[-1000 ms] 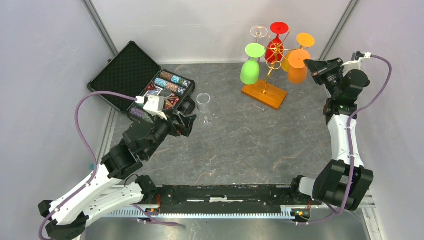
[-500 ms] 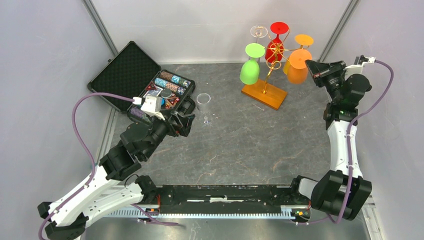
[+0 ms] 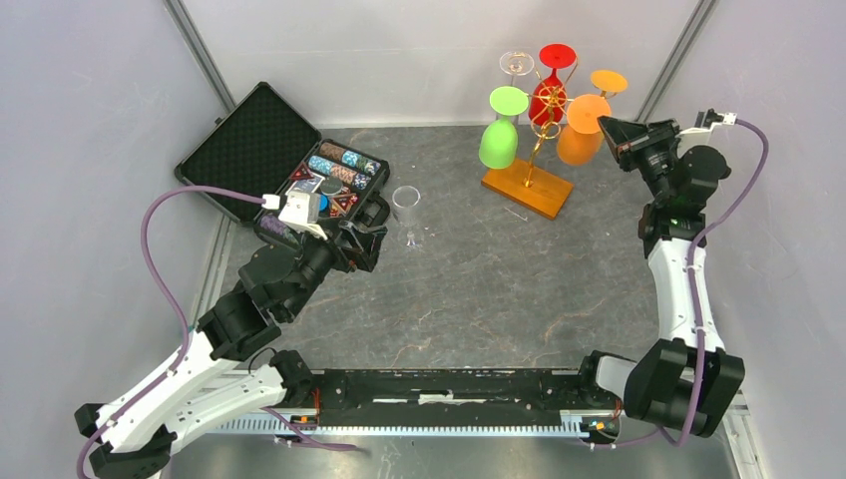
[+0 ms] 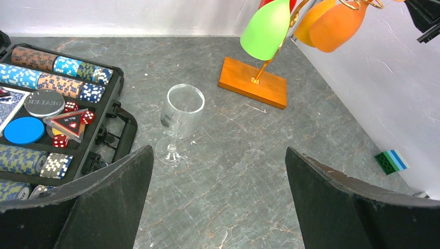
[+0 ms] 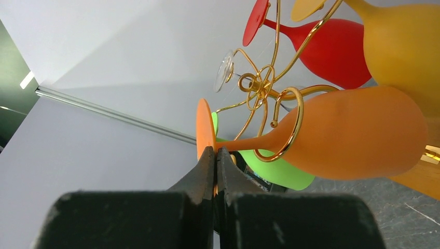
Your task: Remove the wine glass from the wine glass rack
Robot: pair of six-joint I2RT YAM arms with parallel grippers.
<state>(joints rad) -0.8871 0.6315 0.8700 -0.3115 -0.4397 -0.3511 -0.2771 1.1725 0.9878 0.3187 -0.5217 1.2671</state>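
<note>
1. Chips in striped rows fill the open black foam-lined case (image 3: 249,145) at far left; it plays no part in this step.
2. Next to the case, the left gripper (image 4: 218,153) hovers well above the table, its jaws spread wide and holding nothing.
3. Just ahead of it, a clear stemmed wine glass (image 4: 181,109) stands upright on the grey tabletop, well apart from the rack.
4. Further right, the thin gold wire wine glass rack on its orange-brown wooden base (image 3: 527,190) stands near the back wall. A lime-green glass (image 3: 498,143) and a red glass (image 3: 548,100) hang from it bowl-down.
5. The matte orange wine glass (image 5: 353,132) hangs bowl-down beside them. Its stem runs through a curled gold loop (image 5: 300,116), so it is not yet free.
6. The right gripper (image 5: 215,155) is pinched tight on the rim of the glass's foot. The step in hand looks like extraction. The next move likely calls for sliding the stem out through the loop's open side, keeping the foot clear of the wire and the bowl off its neighbours.
</note>
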